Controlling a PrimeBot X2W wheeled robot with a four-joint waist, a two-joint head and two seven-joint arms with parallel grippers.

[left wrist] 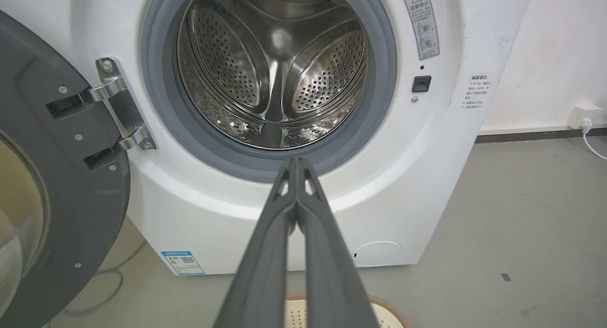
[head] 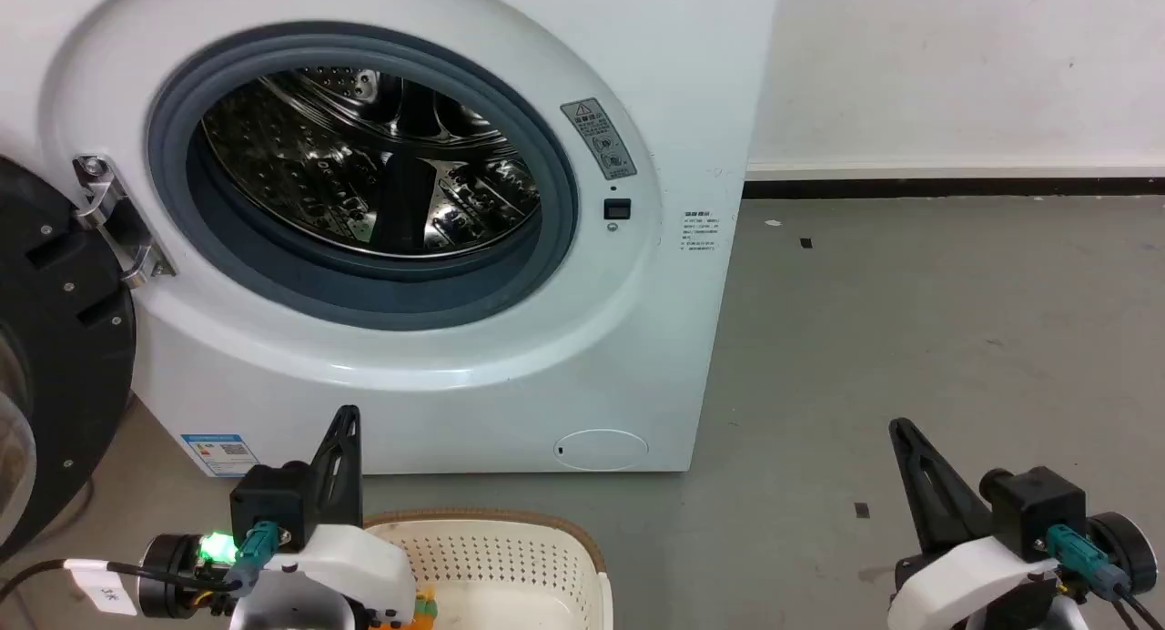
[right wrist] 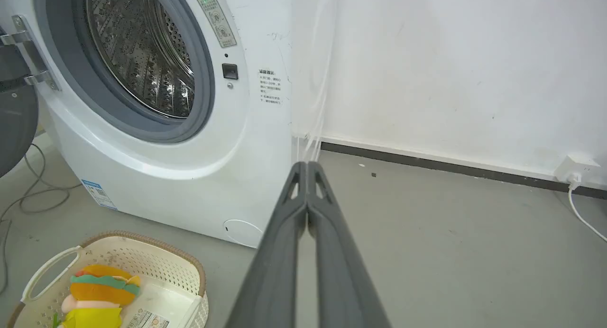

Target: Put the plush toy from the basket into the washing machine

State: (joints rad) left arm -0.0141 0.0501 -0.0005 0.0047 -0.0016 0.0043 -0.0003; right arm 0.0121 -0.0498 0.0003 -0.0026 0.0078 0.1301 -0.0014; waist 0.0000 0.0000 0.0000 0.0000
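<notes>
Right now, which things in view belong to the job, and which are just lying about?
Job:
- plush toy, lying in the basket
- washing machine, its door swung open
- left gripper and right gripper, both shut

Lying about:
- wall socket with a white cable plugged in
- small dark mark on the floor
</notes>
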